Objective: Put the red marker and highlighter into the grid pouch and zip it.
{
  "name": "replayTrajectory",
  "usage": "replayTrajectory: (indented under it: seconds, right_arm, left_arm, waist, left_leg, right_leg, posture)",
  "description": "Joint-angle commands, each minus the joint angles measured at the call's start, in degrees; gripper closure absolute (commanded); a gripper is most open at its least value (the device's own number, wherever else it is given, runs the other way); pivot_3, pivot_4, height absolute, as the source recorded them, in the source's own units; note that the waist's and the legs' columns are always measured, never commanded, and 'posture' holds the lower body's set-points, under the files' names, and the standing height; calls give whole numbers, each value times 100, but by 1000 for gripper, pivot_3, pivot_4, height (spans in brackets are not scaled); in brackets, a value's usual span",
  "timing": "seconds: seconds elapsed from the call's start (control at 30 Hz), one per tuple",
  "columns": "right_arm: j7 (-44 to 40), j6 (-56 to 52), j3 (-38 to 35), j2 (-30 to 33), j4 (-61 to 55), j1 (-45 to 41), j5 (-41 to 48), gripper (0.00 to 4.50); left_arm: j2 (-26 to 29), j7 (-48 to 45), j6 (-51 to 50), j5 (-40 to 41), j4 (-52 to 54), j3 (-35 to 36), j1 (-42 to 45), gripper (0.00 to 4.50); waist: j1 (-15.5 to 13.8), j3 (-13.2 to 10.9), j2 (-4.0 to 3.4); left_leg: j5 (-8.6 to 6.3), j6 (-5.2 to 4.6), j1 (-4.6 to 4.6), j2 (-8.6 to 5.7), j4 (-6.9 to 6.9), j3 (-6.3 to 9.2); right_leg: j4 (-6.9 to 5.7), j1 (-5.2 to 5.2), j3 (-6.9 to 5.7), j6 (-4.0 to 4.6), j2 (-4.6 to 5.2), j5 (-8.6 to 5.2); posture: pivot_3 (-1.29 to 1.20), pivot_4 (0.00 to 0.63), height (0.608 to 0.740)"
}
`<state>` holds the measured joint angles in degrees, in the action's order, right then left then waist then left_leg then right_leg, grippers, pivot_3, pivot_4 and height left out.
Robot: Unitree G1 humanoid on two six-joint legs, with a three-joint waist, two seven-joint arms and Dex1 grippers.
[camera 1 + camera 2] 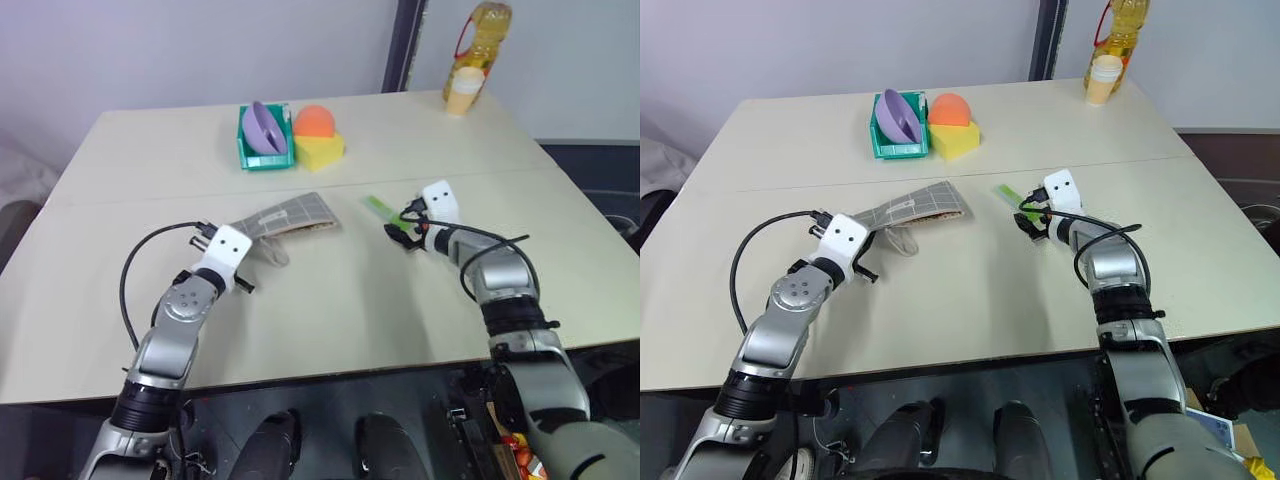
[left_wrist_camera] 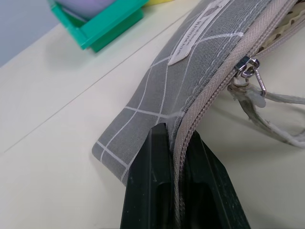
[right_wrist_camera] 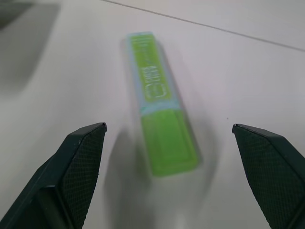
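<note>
Grey woven fabric crossed by thin white grid lines makes up the grid pouch [image 2: 157, 90], a flat rectangle with a small white sewn label and a beige zipper whose metal slider carries a pale cord loop. It lies near the middle of the table [image 1: 330, 320], a smooth cream surface with a thin seam running across it, and its zipper looks partly open at the far end, showing a dotted lining, though the angle makes this hard to judge. The left gripper [image 2: 178, 191] is clenched on the pouch's near end, its two black fingers pinching the fabric on either side of the zipper tape. The highlighter [image 3: 159, 105], a short flat stick of translucent light green plastic with a paler printed band, lies on the bare table to the right of the pouch, clear of it. The right gripper [image 3: 167, 167] is spread wide with nothing in it, its textured black pads standing on either side of the highlighter's near end without touching it. Toward the far edge sits a green plastic bin [image 1: 262, 155] holding a purple bowl [image 1: 267, 128], with a yellow sponge [image 1: 319, 151] and an orange ball [image 1: 315, 121] just beside it. At the far right corner stand a paper cup [image 1: 463, 91] and a bottle of yellow oil [image 1: 484, 40].
</note>
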<state>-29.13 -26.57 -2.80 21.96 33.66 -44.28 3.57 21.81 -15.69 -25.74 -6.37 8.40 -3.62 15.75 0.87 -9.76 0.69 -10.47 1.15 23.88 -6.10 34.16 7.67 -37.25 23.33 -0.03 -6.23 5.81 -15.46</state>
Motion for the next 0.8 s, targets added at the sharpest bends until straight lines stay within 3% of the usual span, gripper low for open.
replayTrajectory:
  seconds: [0.03,0.1,0.23,0.4,0.63,0.8]
  right_arm:
    - [-107,358,-155,-33,414,-252,171,648]
    - [-176,421,-165,-41,413,-253,213,1485]
    - [-217,382,-153,-25,90,-120,282,3595]
    - [-673,430,392,452,-1601,593,-10,3642]
    - [-1985,-260,633,1052,-4317,1567,902,3642]
    - [-1642,-1017,977,777,-4995,1674,1020,3642]
  left_arm:
    - [-9,127,-86,-46,114,151,24,4500]
    - [-34,161,-138,-23,153,178,18,4500]
    - [-56,179,-183,14,192,210,24,4500]
    - [-67,162,-160,41,139,223,90,4500]
    - [-81,58,-60,123,-38,187,275,4500]
    - [-135,-13,34,151,-117,121,354,4500]
  waist:
    - [1,0,0]
    - [5,0,0]
    - [15,0,-1]
    - [-18,0,-1]
    - [-9,0,0]
    - [-16,1,1]
  left_leg:
    - [0,0,0,0,0,0]
    - [0,0,0,0,0,0]
    - [0,0,-1,0,0,0]
    - [0,0,0,-1,0,0]
    - [0,0,4,0,4,2]
    - [-1,0,3,1,6,5]
  right_leg:
    - [0,0,0,0,0,0]
    - [0,0,0,0,0,0]
    - [-2,0,1,0,-1,0]
    - [-3,1,1,0,0,0]
    - [-1,1,0,-4,1,1]
    - [-1,0,-1,-4,2,1]
  posture:
    - [0,150,740]
    - [0,150,740]
    - [0,150,740]
    - [0,150,740]
    - [0,150,740]
    - [0,150,740]
